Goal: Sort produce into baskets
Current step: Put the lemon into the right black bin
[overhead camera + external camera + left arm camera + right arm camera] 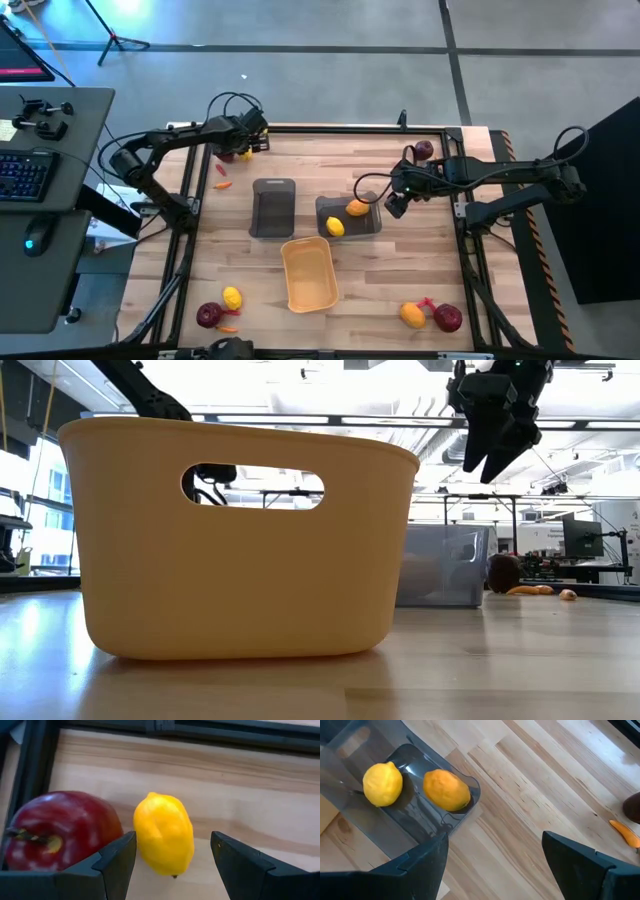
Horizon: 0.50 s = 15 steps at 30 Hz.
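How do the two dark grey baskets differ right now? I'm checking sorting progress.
The right grey basket holds two pieces, a yellow lemon and an orange one; the left grey basket looks empty. The right gripper hovers open beside the right grey basket; no gripper is near the left grey basket. Both are dark, rectangular bins, side by side mid-table.

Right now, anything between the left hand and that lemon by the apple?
Nothing visible. The left hand is open, and the lemon lies on bare wood just ahead of the gap between its fingers. The apple lies beside the lemon, near one finger, and could get nudged.
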Each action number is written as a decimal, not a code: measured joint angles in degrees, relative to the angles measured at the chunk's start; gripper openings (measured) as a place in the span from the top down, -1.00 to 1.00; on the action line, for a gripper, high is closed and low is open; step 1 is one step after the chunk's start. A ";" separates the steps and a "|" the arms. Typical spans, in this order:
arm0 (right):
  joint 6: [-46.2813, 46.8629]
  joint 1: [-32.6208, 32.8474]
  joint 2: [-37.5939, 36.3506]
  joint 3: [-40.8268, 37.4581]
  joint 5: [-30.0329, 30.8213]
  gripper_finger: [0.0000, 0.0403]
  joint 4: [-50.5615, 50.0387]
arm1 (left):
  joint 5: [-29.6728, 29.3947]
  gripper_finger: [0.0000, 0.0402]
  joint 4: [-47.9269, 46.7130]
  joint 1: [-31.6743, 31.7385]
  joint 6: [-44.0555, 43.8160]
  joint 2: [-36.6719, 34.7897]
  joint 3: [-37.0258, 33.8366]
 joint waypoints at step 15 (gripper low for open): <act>-0.64 0.00 0.00 0.00 0.07 -0.55 0.23 | -1.70 -0.21 1.22 -0.02 -3.30 3.58 0.00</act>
